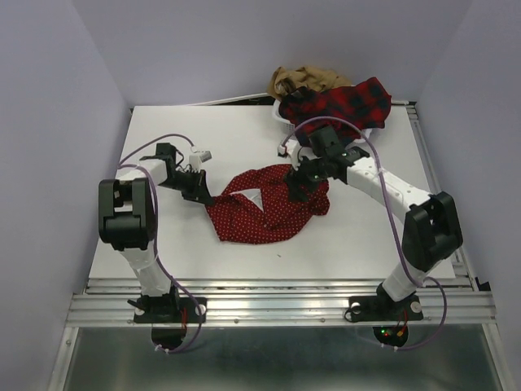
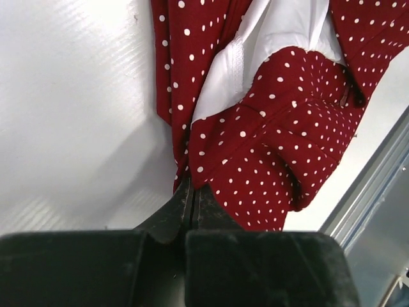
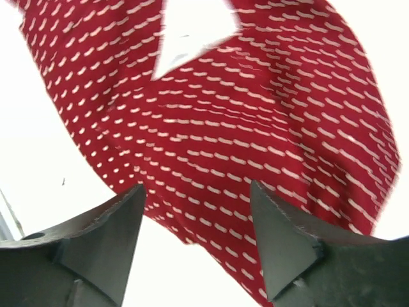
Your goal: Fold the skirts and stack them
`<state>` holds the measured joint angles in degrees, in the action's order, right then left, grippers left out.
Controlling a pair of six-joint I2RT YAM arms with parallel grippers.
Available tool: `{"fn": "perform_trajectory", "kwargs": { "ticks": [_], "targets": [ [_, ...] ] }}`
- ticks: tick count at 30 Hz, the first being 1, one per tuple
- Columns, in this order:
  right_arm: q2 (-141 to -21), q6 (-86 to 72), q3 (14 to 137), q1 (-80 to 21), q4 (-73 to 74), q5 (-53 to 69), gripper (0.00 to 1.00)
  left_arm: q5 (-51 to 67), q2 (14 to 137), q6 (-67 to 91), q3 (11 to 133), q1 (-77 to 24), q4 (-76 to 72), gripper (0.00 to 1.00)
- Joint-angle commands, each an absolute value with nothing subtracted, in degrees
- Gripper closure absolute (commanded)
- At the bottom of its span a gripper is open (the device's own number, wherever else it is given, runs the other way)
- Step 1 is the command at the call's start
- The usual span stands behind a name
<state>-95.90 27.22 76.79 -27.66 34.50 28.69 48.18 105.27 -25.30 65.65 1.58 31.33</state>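
While left pincer (image 2: 192, 195) nips a corner of the dotted skirt (image 1: 264, 213) | right pincer (image 3: 197, 187) open above its right end | long axis crosswise

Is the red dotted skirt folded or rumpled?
Rumpled, not neatly folded: the red dotted skirt lies bunched in uneven creases, its white lining exposed.

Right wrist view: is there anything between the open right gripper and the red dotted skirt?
Nothing visible stands in the way. The right gripper hangs open directly over the red dotted skirt, and no other object lies between its jaws and the cloth. The left gripper is shut on the skirt's opposite edge, away from the right one.
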Motion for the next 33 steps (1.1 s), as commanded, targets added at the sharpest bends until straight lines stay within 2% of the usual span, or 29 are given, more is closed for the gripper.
{"fn": "perform_trajectory", "kwargs": {
  "ticks": [1, 5, 10, 13, 18, 21, 24, 28, 29, 30, 32, 33],
  "targets": [
    [-92.8, 36.8, 71.7, -36.5, 30.3, 25.1, 0.31, 45.9, 98.1, -24.3, 67.3, 1.6, 29.8, 1.00],
    [-97.4, 31.4, 71.5, -41.6, 25.2, 19.6, 0.36, 44.5, 97.9, -24.5, 67.1, 1.5, 30.2, 1.00],
    [-105.6, 21.0, 79.3, -42.1, 20.5, 14.5, 0.36, 42.8, 96.7, -24.5, 65.6, 1.6, 28.7, 1.00],
    [-108.5, 19.9, 81.1, -42.1, 18.0, 13.4, 0.36, 42.2, 96.2, -24.8, 65.4, 1.4, 28.5, 1.00],
    [-113.4, 25.0, 84.8, -42.1, 18.6, 15.3, 0.25, 41.7, 96.3, -25.0, 65.6, 1.4, 28.3, 1.00],
    [-116.7, 26.7, 87.8, -42.1, 24.0, 18.8, 0.26, 41.7, 96.6, -24.5, 66.0, 1.4, 27.8, 1.00],
    [-118.0, 27.8, 88.3, -42.1, 25.0, 19.8, 0.34, 41.7, 96.8, -24.3, 66.3, 1.4, 27.6, 1.00],
    [-118.4, 29.0, 88.0, -42.1, 25.0, 18.2, 0.65, 41.0, 96.7, -24.5, 66.4, 1.5, 27.6, 1.00],
    [-118.0, 28.7, 88.1, -42.1, 25.1, 17.1, 0.82, 40.8, 96.6, -24.7, 66.4, 1.4, 27.7, 1.00],
    [-117.5, 28.7, 88.1, -42.1, 25.1, 16.7, 0.90, 40.6, 96.5, -24.7, 66.4, 1.4, 27.7, 1.00],
    [-115.4, 28.0, 88.1, -42.1, 25.0, 15.9, 0.99, 40.0, 95.8, -25.1, 66.4, 1.5, 27.9, 1.00],
    [-114.5, 27.6, 88.2, -41.6, 25.1, 15.7, 0.99, 39.8, 95.5, -25.1, 66.4, 1.4, 27.9, 1.00]
  ]
}}
